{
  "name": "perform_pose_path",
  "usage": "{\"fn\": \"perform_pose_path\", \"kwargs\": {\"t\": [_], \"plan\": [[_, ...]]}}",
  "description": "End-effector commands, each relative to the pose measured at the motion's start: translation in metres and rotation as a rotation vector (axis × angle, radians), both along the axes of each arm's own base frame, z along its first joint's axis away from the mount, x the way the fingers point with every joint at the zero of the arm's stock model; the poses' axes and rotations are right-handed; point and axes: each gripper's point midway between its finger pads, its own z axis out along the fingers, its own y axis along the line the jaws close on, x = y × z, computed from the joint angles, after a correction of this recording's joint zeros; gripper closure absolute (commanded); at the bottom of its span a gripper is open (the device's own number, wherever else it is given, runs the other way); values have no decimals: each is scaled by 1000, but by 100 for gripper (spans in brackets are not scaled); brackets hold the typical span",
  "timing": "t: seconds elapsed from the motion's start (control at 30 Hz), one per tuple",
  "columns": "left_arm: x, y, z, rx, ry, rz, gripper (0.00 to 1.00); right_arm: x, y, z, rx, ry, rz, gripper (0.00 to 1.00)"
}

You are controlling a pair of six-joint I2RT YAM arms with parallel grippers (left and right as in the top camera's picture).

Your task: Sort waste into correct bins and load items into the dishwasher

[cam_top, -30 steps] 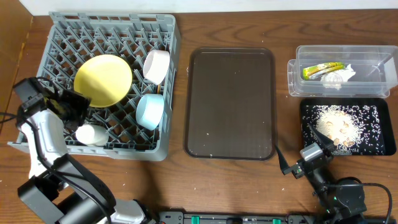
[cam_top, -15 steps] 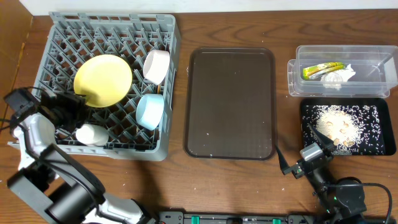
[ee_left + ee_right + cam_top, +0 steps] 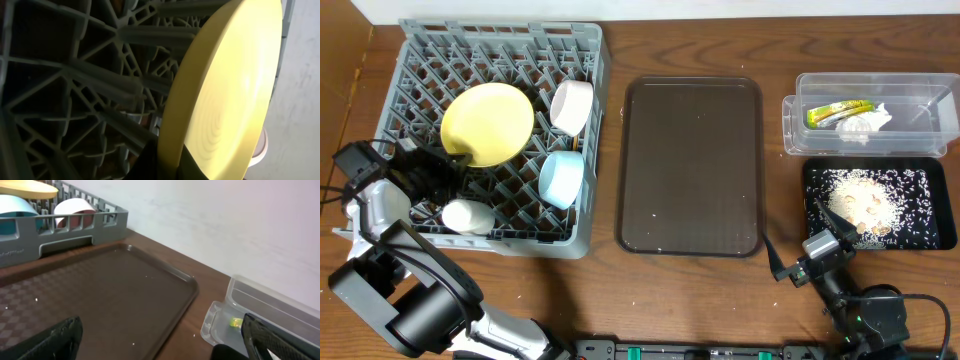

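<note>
The grey dish rack at the left holds the yellow plate, the white bowl, the light blue bowl and the small white cup. My left gripper is shut on the plate's lower left rim; in the left wrist view its jaws pinch the tilted plate. The clear tub holds the snack wrapper and the tissue. The black tray holds the rice scraps. My right gripper is open and empty. The chopsticks are not in view.
The dark brown serving tray lies between the rack and the bins, with a few crumbs on it. The right wrist view shows this tray, the rack's wall and the clear tub.
My left arm has moved slightly to the right, and its gripper has closed on the plate. The plate has shifted slightly up in the rack. The right arm has not moved.
</note>
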Motion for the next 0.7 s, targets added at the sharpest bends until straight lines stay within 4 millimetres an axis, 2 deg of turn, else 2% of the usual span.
{"fn": "perform_pose_path", "kwargs": {"t": [0.0,0.17,0.2,0.27,0.33,0.43,0.67], "plan": [[1,-1,22,29,-53,-11,92,1,-3,-1,-4,-1,-15,1],[-6,6,55,210,-76,-10,92,1,-3,-1,-4,-1,-15,1],[-11,13,67,331,-56,-2,92,1,-3,-1,-4,-1,-15,1],[-16,19,78,463,-30,0,92,1,-3,-1,-4,-1,-15,1],[-19,25,83,555,-3,5,92,1,-3,-1,-4,-1,-15,1],[-10,23,91,670,-26,-59,92,1,-3,-1,-4,-1,-15,1],[1,22,92,870,17,-146,93,1,-3,-1,-4,-1,-15,1]]}}
